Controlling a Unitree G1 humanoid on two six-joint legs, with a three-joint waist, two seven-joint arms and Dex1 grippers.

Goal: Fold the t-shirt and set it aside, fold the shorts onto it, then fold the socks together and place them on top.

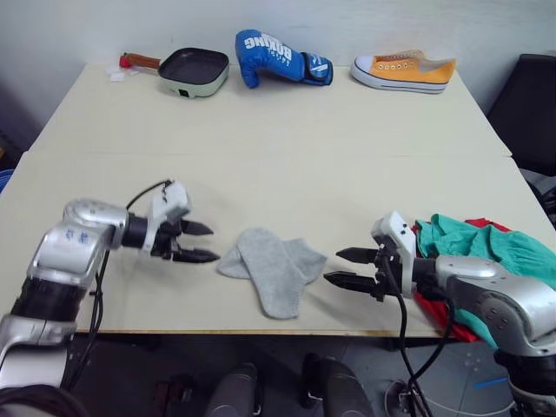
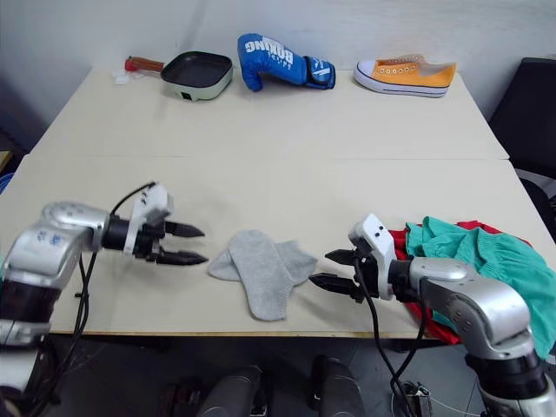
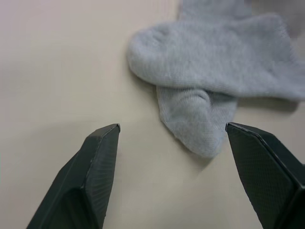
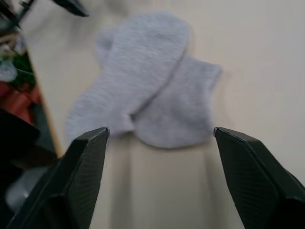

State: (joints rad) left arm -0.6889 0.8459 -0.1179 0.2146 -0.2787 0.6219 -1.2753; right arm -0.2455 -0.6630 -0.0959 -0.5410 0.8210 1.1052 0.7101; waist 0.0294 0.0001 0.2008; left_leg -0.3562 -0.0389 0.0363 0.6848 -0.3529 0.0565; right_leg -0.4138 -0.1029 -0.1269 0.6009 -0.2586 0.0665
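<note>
Left pincer (image 1: 201, 242) released, just left of the socks (image 1: 272, 265), which lie crossed near the front edge of the pale surface (image 1: 287, 130). Best closed on a sock end to fold the pair together, before carrying it right. Right pincer (image 1: 350, 268) likewise released, beside them; shorts (image 1: 486, 243) piled over t-shirt (image 1: 439, 308) at far right. White wall behind.
</note>
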